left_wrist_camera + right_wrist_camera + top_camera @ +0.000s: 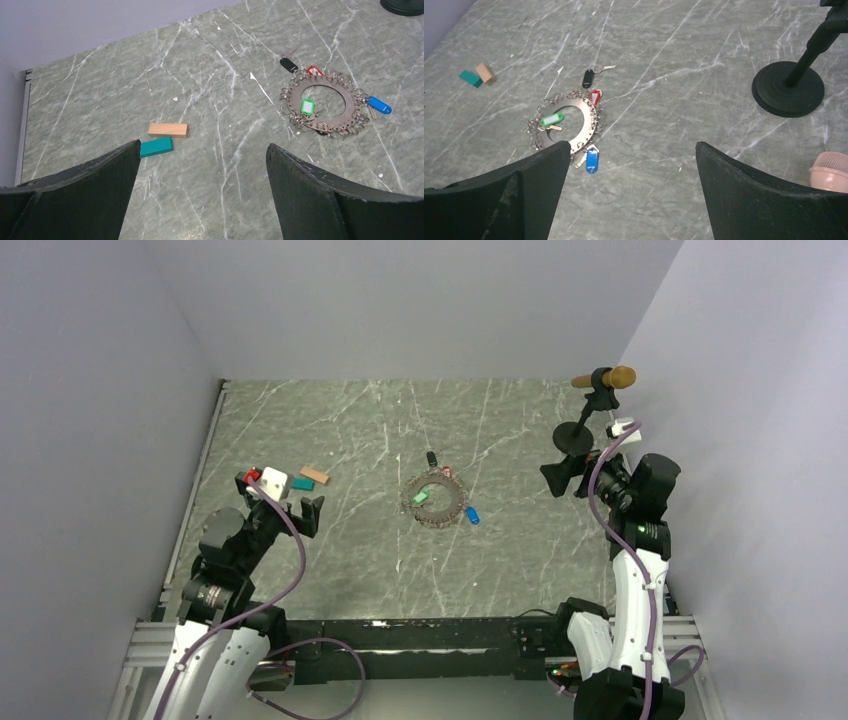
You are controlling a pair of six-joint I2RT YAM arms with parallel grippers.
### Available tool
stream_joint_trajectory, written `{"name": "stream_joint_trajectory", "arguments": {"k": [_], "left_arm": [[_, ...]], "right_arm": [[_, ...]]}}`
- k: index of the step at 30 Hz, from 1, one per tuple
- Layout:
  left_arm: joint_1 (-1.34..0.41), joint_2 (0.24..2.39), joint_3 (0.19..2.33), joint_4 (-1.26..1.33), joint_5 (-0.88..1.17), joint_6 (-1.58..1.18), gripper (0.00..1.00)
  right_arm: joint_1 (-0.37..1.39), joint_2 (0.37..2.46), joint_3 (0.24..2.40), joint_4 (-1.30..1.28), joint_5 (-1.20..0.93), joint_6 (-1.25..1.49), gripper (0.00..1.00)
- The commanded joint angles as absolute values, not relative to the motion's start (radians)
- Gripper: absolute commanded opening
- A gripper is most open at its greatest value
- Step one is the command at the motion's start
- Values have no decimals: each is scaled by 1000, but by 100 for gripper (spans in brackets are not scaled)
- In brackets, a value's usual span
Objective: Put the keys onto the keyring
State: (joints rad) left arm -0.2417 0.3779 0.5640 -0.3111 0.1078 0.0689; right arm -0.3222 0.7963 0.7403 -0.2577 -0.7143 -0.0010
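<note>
Four keys matter here, and none looks clearly threaded on, so the task seems to be at its very start. The keyring (pixel 322 88) lies flat in the middle of the table (pixel 520 550), fringed w/ small split rings. The green key (pixel 306 106) sits inside the ring's central hole, nr the inner edge; can't tell if it's hooked to anything. The blue key (pixel 378 105) lies just outside the fringe on the right, touching or nearly so, prob. loose. A black-tagged key (pixel 287 63) rests apart on the far side. A red tag (pixel 313 69) sits at the fringe's far edge, attachment unclear.

The left gripper (pixel 202 150) hangs wide open w/ nothing btwn its fingers, well back from the ring; a teal block (pixel 156 147) and tan block (pixel 168 130) lie ahead of it. The right gripper (pixel 633 147) is likewise fully spread and empty, raised nr the mic stand (pixel 788 88).

Judgement: no step done. Left to do: pick up each tagged key, steady the ring w/ the other arm, hook all four on.
</note>
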Motion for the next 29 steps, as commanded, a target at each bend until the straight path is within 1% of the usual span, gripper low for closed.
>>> {"name": "stream_joint_trajectory", "arguments": {"k": [1,29], "left_arm": [[-245,379,568,-275,102,92,99],[-245,377,568,-272,110,95,100]], "right_arm": [[-328,795,771,-261,-707,-19,100],[-330,804,765,-252,-679,-1,100]]}}
